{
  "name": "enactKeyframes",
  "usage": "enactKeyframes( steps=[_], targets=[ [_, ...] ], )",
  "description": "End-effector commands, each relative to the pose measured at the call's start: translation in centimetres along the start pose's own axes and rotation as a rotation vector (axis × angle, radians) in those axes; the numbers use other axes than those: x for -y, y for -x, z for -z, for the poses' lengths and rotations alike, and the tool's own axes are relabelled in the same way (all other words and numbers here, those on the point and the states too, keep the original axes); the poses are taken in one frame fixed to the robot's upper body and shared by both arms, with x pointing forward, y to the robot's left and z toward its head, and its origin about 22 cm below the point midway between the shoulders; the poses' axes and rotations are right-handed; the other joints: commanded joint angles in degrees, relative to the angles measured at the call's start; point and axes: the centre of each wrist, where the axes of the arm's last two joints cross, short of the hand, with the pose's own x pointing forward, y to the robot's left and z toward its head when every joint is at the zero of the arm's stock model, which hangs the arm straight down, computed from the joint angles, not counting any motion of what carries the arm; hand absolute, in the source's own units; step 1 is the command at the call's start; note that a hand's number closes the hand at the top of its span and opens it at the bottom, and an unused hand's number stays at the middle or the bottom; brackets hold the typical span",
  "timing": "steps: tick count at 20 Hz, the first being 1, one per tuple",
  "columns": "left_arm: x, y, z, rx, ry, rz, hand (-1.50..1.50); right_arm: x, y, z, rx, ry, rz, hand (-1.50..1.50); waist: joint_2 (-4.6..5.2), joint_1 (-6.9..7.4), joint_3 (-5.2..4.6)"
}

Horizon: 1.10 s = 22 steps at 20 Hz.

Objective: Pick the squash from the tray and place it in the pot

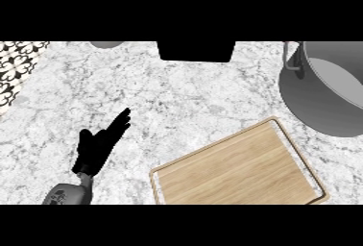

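Black against the pale marble tabletop (177, 96), the left hand (99, 144) rests at lower left, fingers straight and holding nothing. Just right of it lies the wooden tray (237, 168), tilted, its surface bare. A dark box (196, 50) sits at the top edge. Farthest right stands the grey pot (322, 96), partly cut off. No squash shows anywhere.
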Motion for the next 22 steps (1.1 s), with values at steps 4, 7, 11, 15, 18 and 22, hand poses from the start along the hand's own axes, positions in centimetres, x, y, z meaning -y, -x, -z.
enactKeyframes(
  steps=[4,7,11,15,18,22],
  targets=[
    [0.2,-0.3,0.2,-0.008,0.019,0.003,0.00,5.4,-2.0,0.2,0.135,-0.011,-0.123,1.50,-0.07,0.56,-0.02],
    [0.8,-0.6,0.9,0.009,0.017,0.010,0.00,6.4,-2.8,1.4,0.135,-0.007,-0.174,1.50,0.13,0.83,-0.14],
    [0.7,-0.7,1.6,0.006,0.021,0.003,0.00,7.5,-5.5,5.2,0.134,-0.016,-0.253,1.50,0.09,1.39,-0.39],
    [1.8,-0.9,1.7,0.014,0.028,0.009,0.00,6.7,-5.7,7.6,0.129,-0.059,-0.290,1.50,0.01,1.42,-0.45],
    [0.9,-1.2,1.4,0.006,0.034,0.029,0.00,5.1,-6.3,10.4,0.112,-0.113,-0.352,1.50,0.15,2.44,-0.46],
    [0.3,-0.8,1.8,-0.010,0.022,0.003,0.00,3.4,-8.4,14.7,0.105,-0.177,-0.430,1.50,-0.05,1.17,-0.65]
  ],
)
